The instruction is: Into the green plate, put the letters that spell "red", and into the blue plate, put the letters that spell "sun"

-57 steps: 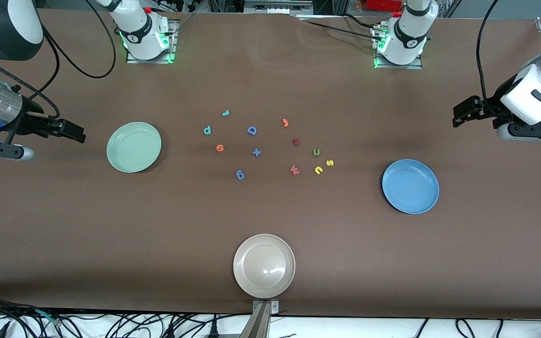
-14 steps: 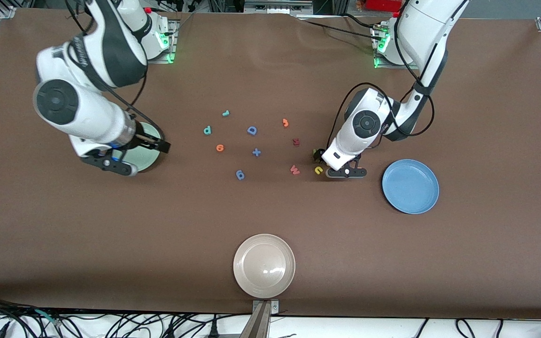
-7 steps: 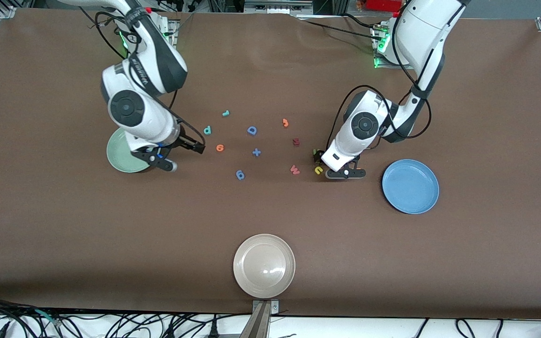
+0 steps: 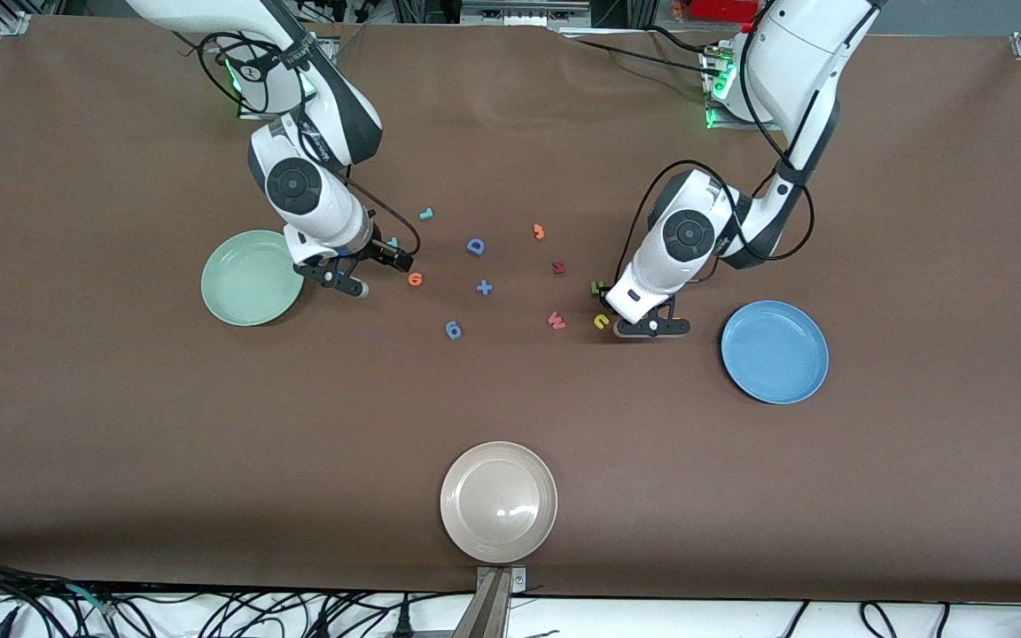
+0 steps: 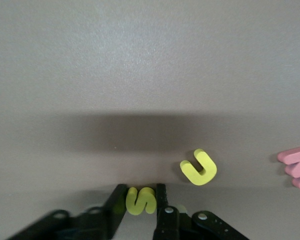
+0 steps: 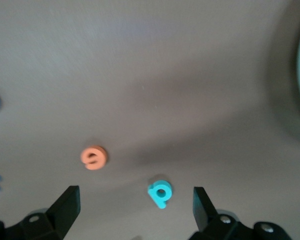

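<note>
My left gripper (image 5: 140,196) is down at the table and shut on the yellow "s" (image 5: 141,200), which the arm hides in the front view. Beside it lie the yellow "u" (image 5: 199,167) and the olive "n" (image 4: 598,287); the blue plate (image 4: 775,352) sits toward the left arm's end of the table. My right gripper (image 6: 135,195) hangs open low over the teal "d" (image 6: 160,192), with the orange "e" (image 6: 94,157) close by. The teal "r" (image 4: 426,213) lies nearer the bases. The green plate (image 4: 236,283) is next to the right gripper.
Scattered between the arms are a blue "D" (image 4: 475,246), a blue plus (image 4: 484,287), a blue round letter (image 4: 453,330), an orange "j" (image 4: 539,232), a dark red "M" (image 4: 559,267) and a red "W" (image 4: 556,320). A beige plate (image 4: 498,501) sits near the front edge.
My left gripper has shut on the yellow "s". The right arm has swung from beyond the green plate to over the teal "d", still open.
</note>
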Motion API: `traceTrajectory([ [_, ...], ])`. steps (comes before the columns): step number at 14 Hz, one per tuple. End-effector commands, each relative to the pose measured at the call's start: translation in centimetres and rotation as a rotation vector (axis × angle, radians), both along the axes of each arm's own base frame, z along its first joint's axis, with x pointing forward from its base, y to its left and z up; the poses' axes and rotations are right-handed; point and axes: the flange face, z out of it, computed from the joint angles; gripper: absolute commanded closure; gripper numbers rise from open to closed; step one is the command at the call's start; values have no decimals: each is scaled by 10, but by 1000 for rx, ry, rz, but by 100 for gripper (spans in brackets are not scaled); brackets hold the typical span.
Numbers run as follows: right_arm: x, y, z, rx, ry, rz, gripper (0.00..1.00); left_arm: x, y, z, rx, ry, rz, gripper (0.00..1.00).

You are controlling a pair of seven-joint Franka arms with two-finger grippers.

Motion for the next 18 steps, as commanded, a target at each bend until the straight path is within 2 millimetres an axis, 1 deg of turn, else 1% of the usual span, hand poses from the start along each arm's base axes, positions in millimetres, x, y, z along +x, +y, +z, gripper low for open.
traceTrajectory([
  [1, -11, -2, -13, 22, -1, 158, 0, -1, 2, 0, 22, -3, -6, 82],
  [2, -13, -5, -16, 30, 3, 229, 0, 2, 4, 8, 33, 12, -6, 81],
  [4, -23, -9, -25, 34, 24, 307, 0, 14, 8, 40, 64, 39, -8, 81],
  [6, -29, -11, -32, 43, 37, 395, 1, 40, 17, 81, 167, 52, -63, 81],
  [7, -31, -11, -36, 45, 46, 398, 1, 49, 23, 94, 211, 63, -78, 81],
  [8, -31, -11, -38, 46, 48, 396, 1, 57, 30, 104, 231, 69, -89, 80],
  [9, -32, -11, -42, 48, 53, 393, 1, 65, 41, 109, 229, 72, -126, 80],
  [10, -33, -9, -43, 49, 53, 393, 6, 77, 64, 113, 219, 70, -169, 79],
  [11, -35, -8, -46, 50, 58, 393, 12, 89, 96, 115, 205, 76, -212, 79],
  [12, -34, -7, -48, 53, 57, 389, 12, 99, 129, 114, 195, 83, -248, 78],
  [13, -34, -6, -51, 60, 45, 381, 12, 107, 158, 109, 181, 88, -281, 76],
  [14, -33, -4, -55, 69, 32, 360, 12, 113, 182, 100, 170, 93, -292, 76],
  [15, -34, 0, -58, 78, 21, 358, 12, 118, 200, 90, 158, 80, -290, 75],
  [16, -34, 1, -57, 78, 20, 357, 13, 119, 205, 80, 151, 73, -292, 70],
  [18, -34, 0, -58, 78, 21, 355, 34, 119, 204, 75, 149, 76, -296, 52],
])
